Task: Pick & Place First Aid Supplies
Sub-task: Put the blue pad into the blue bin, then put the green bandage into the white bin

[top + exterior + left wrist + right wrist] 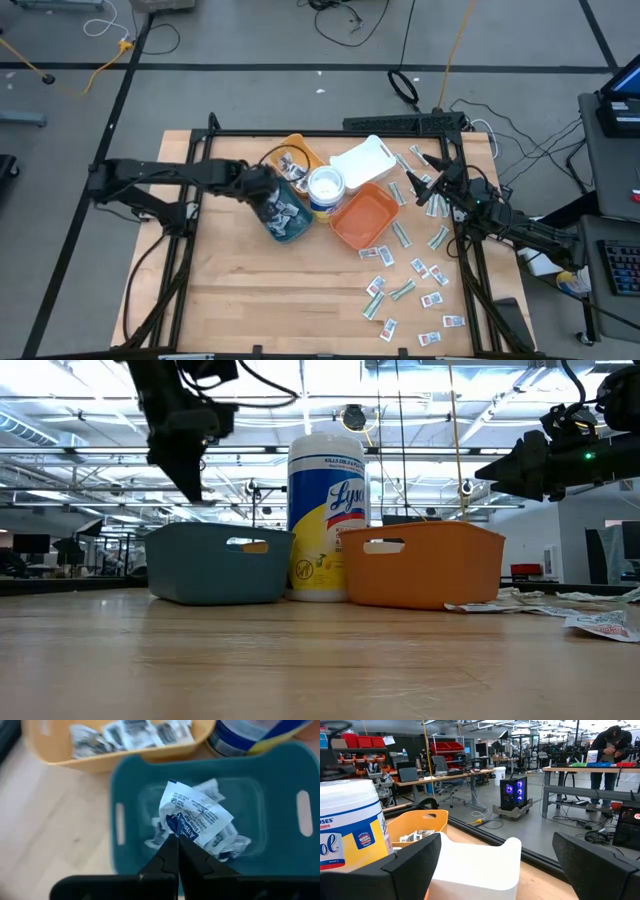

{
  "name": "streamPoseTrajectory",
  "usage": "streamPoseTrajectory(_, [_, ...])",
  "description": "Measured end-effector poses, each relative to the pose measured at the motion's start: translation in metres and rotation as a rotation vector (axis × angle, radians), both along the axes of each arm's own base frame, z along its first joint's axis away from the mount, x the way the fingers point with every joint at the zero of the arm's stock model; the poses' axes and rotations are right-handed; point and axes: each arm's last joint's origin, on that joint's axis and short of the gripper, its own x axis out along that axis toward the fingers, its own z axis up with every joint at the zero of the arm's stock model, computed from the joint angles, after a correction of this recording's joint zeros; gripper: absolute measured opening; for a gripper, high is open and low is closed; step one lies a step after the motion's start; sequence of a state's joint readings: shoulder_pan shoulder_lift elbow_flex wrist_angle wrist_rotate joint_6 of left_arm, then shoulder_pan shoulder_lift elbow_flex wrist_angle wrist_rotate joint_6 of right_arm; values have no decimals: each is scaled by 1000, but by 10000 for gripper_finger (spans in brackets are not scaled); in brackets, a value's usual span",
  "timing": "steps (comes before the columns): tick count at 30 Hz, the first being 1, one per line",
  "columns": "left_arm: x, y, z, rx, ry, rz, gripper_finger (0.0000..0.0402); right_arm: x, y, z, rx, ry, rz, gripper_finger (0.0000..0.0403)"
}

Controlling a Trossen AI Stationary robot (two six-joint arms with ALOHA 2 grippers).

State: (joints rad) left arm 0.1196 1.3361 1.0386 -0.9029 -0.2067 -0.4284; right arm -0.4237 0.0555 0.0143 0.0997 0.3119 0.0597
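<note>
The left gripper [176,845], in the middle of the frame, pinches a packet [197,815] by its corner over the blue tray [125,785]. It looks light, thin and crinkly. The right gripper [432,187] waits wide apart.

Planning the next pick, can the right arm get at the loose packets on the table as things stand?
Probably yes. The right gripper is open and empty, above the scattered packets on its own side, and nothing covers them. The orange tray sits beside them, not over them.
</note>
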Motion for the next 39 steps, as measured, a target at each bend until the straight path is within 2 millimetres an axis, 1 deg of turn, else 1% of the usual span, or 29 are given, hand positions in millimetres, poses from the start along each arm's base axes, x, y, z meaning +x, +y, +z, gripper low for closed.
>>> streamPoseTrajectory(7, [21, -8, -39, -46, 63, 5, 0, 0, 0, 0, 0, 0, 0, 377])
streamPoseTrajectory(12, [28, -15, -67, -70, 67, 18, 0, 0, 0, 0, 0, 0, 0, 377])
streamPoseTrajectory(14, [27, -16, -71, -89, 63, 19, 3, 0, 0, 0, 0, 0, 0, 377])
streamPoseTrajectory(17, [27, -16, -70, -94, 53, 29, 19, 0, 0, 0, 0, 0, 0, 377])
streamPoseTrajectory(19, [25, -16, -69, -91, 51, 24, 40, 0, 0, 0, 0, 0, 0, 377])
streamPoseTrajectory(22, [23, -13, -63, -102, 30, 5, 98, 0, 0, 0, 0, 0, -1, 377])
streamPoseTrajectory(25, [19, -7, -54, -95, -10, 40, 183, 0, 0, 0, 0, 0, 0, 377])
streamPoseTrajectory(27, [15, -2, -45, -49, -49, 78, 243, 0, 0, 0, 0, 0, 0, 377])
streamPoseTrajectory(30, [2, 8, -31, 56, -143, 98, 324, 0, 0, 0, 0, 0, 0, 377])
streamPoseTrajectory(32, [-10, 15, -21, 103, -241, 103, 368, 0, 0, 0, 0, 0, 0, 377])
streamPoseTrajectory(33, [-17, 17, -18, 128, -276, 92, 383, 0, 0, 0, 0, 0, 0, 377])
streamPoseTrajectory(35, [-34, 21, -16, 193, -310, 40, 392, 0, 0, 0, 0, 0, 0, 377])
streamPoseTrajectory(37, [-50, 22, -14, 248, -371, 14, 380, 0, 0, 0, 0, 0, 0, 377])
streamPoseTrajectory(39, [-65, 22, -12, 295, -469, 31, 363, 0, 0, 0, 0, 0, 0, 377])
